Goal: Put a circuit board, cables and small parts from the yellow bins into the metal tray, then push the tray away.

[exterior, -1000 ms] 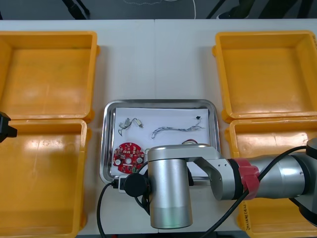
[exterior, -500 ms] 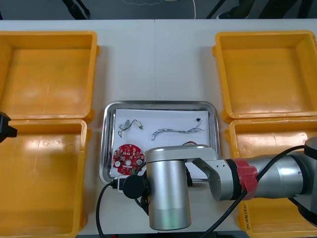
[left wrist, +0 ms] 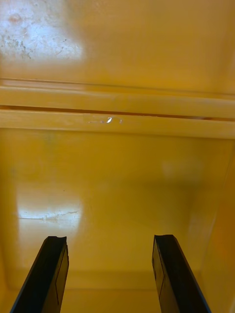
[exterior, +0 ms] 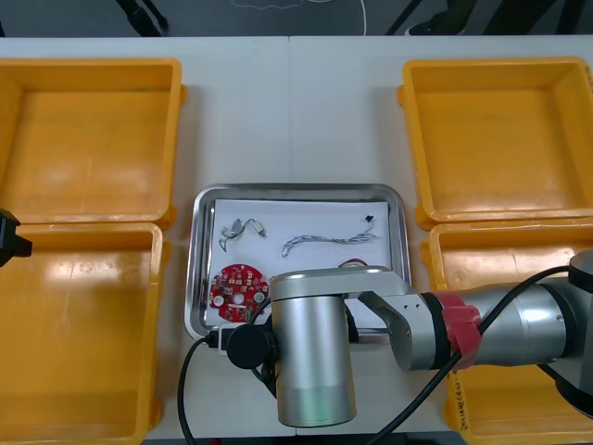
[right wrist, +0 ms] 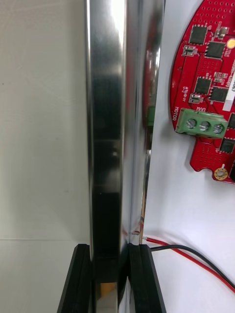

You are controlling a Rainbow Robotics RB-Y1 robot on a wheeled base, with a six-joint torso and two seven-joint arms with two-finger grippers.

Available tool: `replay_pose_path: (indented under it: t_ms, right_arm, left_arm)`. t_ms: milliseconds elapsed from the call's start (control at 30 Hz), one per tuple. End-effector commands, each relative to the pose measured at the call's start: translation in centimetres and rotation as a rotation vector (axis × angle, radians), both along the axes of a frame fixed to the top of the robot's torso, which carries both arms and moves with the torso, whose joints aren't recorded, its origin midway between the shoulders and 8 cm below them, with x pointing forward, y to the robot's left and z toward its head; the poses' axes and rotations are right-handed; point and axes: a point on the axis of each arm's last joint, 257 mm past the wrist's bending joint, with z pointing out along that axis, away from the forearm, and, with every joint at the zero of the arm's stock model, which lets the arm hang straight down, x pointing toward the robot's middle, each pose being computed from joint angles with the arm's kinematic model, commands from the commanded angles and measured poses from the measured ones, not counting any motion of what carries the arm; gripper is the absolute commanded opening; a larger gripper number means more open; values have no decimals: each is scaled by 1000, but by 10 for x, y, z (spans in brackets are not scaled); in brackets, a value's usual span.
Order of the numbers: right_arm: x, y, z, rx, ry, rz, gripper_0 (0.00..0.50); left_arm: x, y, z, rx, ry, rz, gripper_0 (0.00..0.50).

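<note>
The metal tray [exterior: 199,269], white inside, lies mid-table. It holds a round red circuit board [exterior: 237,293], a twisted blue and white cable [exterior: 329,243] and a small pale cable piece [exterior: 241,231]. My right arm's wrist [exterior: 313,352] covers the tray's near edge. In the right wrist view my right gripper [right wrist: 110,248] is shut on the tray's shiny near rim [right wrist: 105,122]. The circuit board [right wrist: 203,93] and a red and black cable [right wrist: 196,254] lie just inside that rim. My left gripper [left wrist: 110,239] hangs open above the near left yellow bin [left wrist: 117,186].
Yellow bins stand at each side: far left [exterior: 88,139], near left [exterior: 79,334], far right [exterior: 500,139] and near right [exterior: 519,269]. Bare table stretches beyond the tray between the far bins. The left arm's tip [exterior: 9,236] shows at the left edge.
My right gripper has shut on the tray's near rim. The tray and my right arm have shifted slightly away from me. The left arm is still.
</note>
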Motion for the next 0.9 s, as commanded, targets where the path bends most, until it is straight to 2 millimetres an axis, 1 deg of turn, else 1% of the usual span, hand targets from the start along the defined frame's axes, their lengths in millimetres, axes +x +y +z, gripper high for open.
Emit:
replay_pose_path:
  t_ms: [33,567,733,900]
  right_arm:
    - [4,21,23,12,-23,62,0]
    - [20,24,46,-1,-63,66,0]
    - [28,23,53,-11,-84,65,0]
    - [36,24,56,-19,-90,59,0]
  left_arm:
    - [-6,20,12,69,-14,1,500]
    - [-6,20,12,69,-14,1,500]
    - [-6,20,12,69,-14,1,500]
    - [-6,20,12,69,-14,1,500]
